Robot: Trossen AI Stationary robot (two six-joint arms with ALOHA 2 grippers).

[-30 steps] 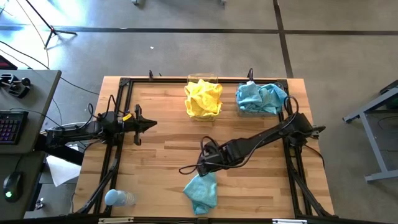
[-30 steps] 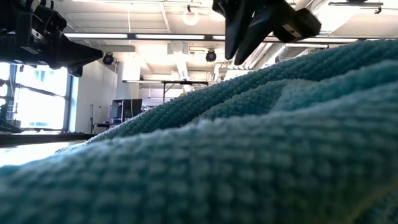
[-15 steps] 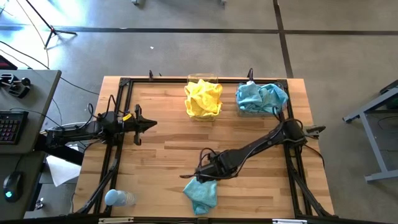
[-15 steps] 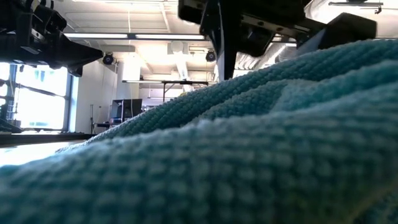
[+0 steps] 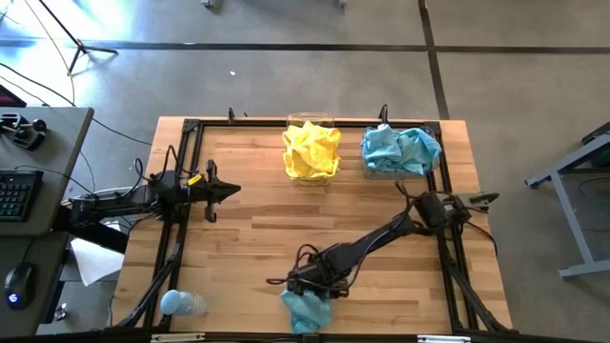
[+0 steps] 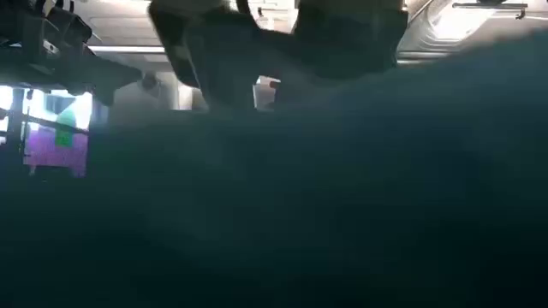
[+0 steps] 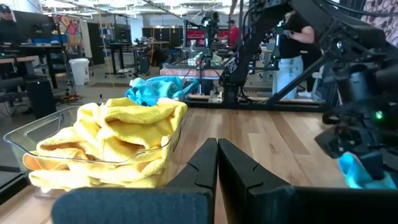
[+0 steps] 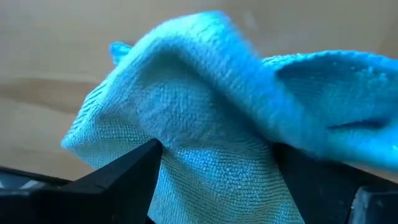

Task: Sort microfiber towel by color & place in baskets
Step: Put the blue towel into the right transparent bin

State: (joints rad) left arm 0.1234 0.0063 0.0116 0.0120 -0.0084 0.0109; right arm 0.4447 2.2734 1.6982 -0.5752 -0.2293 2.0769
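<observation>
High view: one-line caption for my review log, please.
Right gripper down on the loose teal towel at the table's near edge; left gripper idle; yellow and teal towels already fill the two baskets.

Wooden surface [image 5: 257,229] bearing two clear baskets [image 5: 311,152] [image 5: 398,154] at its far edge, a loose teal towel [image 5: 307,311] and a pale bottle [image 5: 181,304] near the front.
</observation>
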